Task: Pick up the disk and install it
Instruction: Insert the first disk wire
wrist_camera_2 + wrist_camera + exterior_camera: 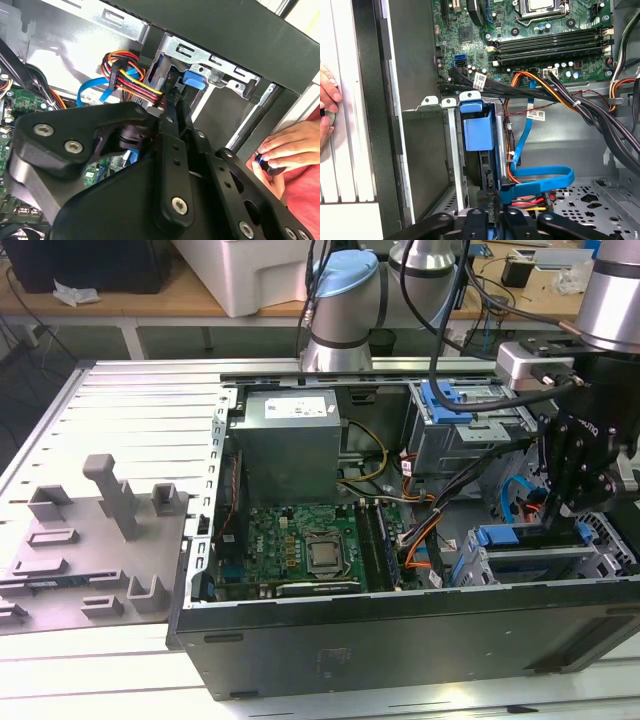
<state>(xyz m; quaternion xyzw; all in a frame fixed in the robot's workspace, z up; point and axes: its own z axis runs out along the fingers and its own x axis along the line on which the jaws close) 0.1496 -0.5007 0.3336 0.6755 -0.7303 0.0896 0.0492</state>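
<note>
The disk stands on edge in the metal drive cage of the open computer case, with its blue plastic rail tab at the top. In the exterior view the disk's blue rail shows in the cage at the case's near right corner. My gripper hangs straight above it, its black fingers close together and shut. The tips reach the disk's dark edge; I cannot tell whether they touch it. In the second wrist view the gripper ends just beside the blue tab.
A blue data cable and an orange-red-yellow power bundle run close beside the cage. A person's hands hold a small dark object beyond the case's outer edge. The motherboard, the grey power supply and a second blue bracket lie farther off.
</note>
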